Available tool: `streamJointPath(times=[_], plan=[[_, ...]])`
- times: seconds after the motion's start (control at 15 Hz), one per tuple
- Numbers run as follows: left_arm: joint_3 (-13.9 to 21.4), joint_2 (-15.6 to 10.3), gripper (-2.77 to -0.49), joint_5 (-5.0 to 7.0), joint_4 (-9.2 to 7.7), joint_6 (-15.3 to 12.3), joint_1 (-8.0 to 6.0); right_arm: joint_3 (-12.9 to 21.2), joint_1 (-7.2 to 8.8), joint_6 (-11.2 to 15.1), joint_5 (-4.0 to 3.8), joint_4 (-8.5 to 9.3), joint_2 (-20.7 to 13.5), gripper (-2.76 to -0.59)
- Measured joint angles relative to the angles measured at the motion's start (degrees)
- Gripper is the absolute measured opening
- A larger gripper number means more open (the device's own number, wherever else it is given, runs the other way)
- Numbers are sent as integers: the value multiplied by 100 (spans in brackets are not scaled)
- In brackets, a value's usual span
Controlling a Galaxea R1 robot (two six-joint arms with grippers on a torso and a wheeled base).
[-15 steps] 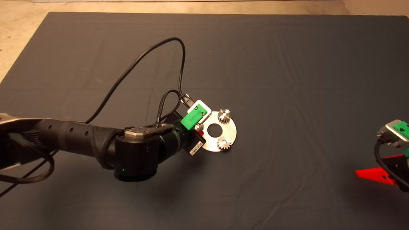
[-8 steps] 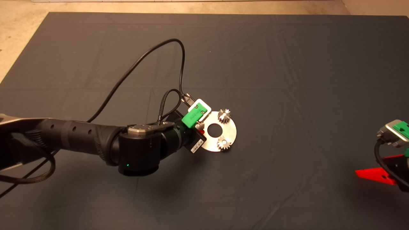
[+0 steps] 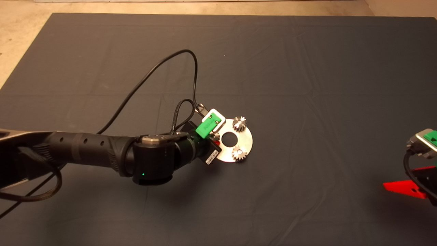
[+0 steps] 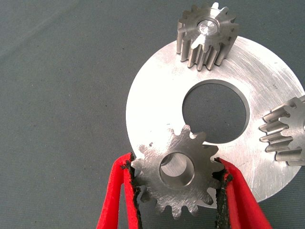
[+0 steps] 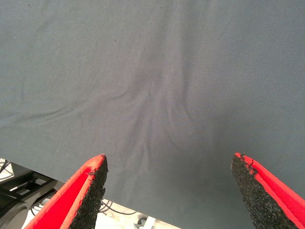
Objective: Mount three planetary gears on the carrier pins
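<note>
dark mat [image 3: 307, 85] | left end effector [image 4: 177, 191] clamps gear [image 4: 177, 176], bore seemingly upward | right end effector [image 5: 169, 191] apart

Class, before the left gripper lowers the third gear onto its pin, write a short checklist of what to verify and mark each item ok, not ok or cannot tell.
1. Third gear clamped between the left gripper fingers: ok.
2. Pin visible through the gear's hole, lined up: cannot tell; the hole looks off-centre.
3. Gear level with the disc: not ok, it looks tilted.
4. Other two gears seated on their pins: ok.
5. Right gripper open, clear of the work, parked at the mat's edge: ok.
</note>
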Motion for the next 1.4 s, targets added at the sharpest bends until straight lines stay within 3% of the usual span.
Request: streamJointPath(times=[0.4,0.6,0.93,1.4], plan=[[-27,0,-267,-22,11,13,-1,0,0,-2,2,0,-43,-144],[-40,-3,-267,-55,11,203,-1,0,-2,-60,1,0,-112,-144],[-45,-6,-267,-72,11,240,-4,0,-157,-153,1,4,-156,-144],[-49,-5,-267,-28,0,269,-37,0,-157,-215,7,4,-311,-144]])
